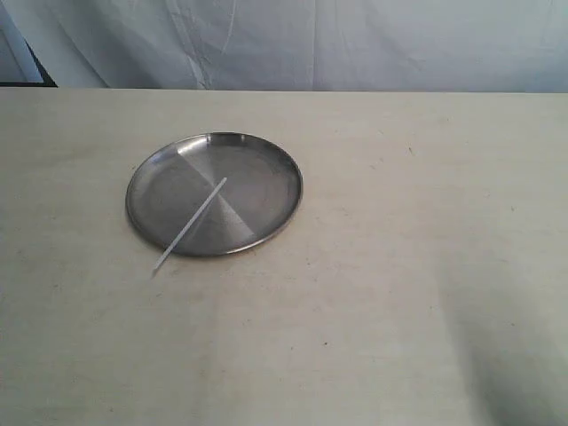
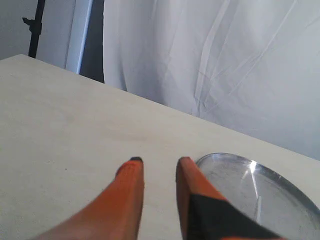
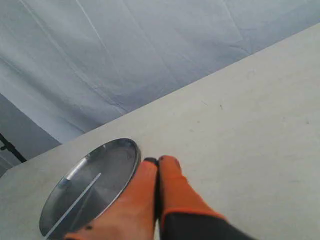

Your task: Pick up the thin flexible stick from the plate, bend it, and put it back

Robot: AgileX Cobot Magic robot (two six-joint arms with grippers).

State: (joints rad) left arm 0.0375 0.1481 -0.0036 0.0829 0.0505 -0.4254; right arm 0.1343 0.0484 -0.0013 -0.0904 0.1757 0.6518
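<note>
**A:** As seen from the left wrist, starts nearest with the left gripper (image 2: 159, 161): orange fingers parted, with bare table (image 2: 75, 125) showing through the gap, and holding nothing.

**B:** Hanging above the tabletop, or resting on it?

**A:** Hard to tell from that angle. Looks raised, though cannot say for sure.

**B:** And from the right wrist?

**A:** Shows the right gripper (image 3: 158, 160) closed up, with fingertips pressed together and nothing caught between them. Points out past the rim of the plate (image 3: 117, 155), with no strip of table showing between.

**B:** Moving outward, then?

**A:** Comes to that same round silver plate on the left half of the table in the exterior view, lying flat, with a brushed, reflective face.

**B:** And the task's thing?

**A:** Find the thin flexible stick (image 1: 191, 224) lying straight and slanted across the plate: one end near the plate's middle, the other poking out past the near left rim and over the table. Looks whitish and unbent. Touched by neither gripper. Cannot tell whether that outer tip rests on the table.

**B:** Farthest back?

**A:** Ends at the table's far edge with a white cloth backdrop (image 1: 311, 44) hanging behind, creased in long folds, plus a dark stand (image 2: 35, 25) off to one side in the left wrist view.
</note>
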